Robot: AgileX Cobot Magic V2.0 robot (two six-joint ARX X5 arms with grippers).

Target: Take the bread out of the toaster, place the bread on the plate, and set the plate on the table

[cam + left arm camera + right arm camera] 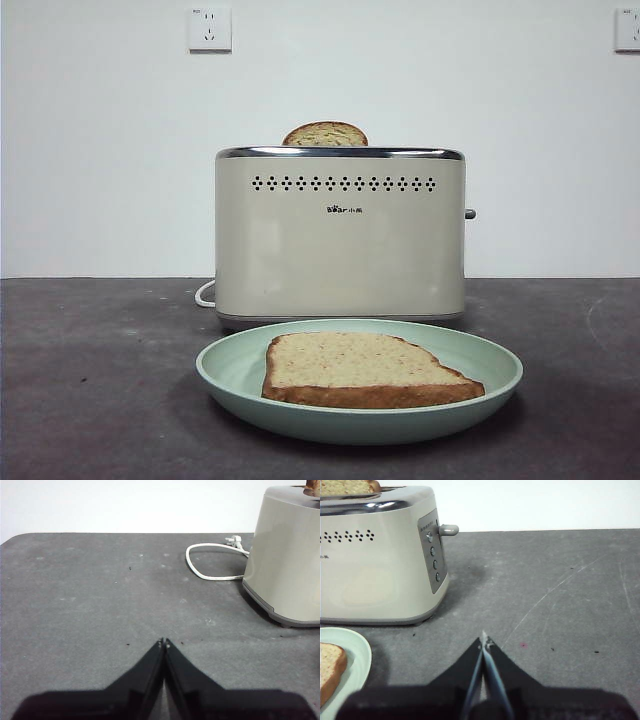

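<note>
A: Where is the bread [365,368]?

B: Lying flat in the plate [230,365], crust edge toward the front camera, its rounded end pointing right. The right wrist view catches 1 corner of it at the picture's edge, on the plate's pale green rim.

A: And the plate itself?

B: It sits on the table [90,380], just in front of the toaster [340,245]. From the level view its far rim overlaps the toaster's base, so I cannot tell whether they touch.

A: Anything in the toaster?

B: The second slice [325,135] shows only its domed top above the chrome rim. It stands upright in a slot.

A: What about the toaster's surroundings?

B: A white cord [210,562] loops on the table behind it, seen in the left wrist view. The side lever [447,529] and a column of buttons face the right arm's side. 2 wall sockets [210,28] sit high on the white wall behind.

A: The grippers?

B: The left gripper [164,642] has its 2 jaws pressed together, holding nothing, over bare table beside the toaster's cord end. The right gripper [484,639] is likewise closed tip to tip and empty, near the toaster's button end and beside the plate. Neither appears in the front view.
</note>
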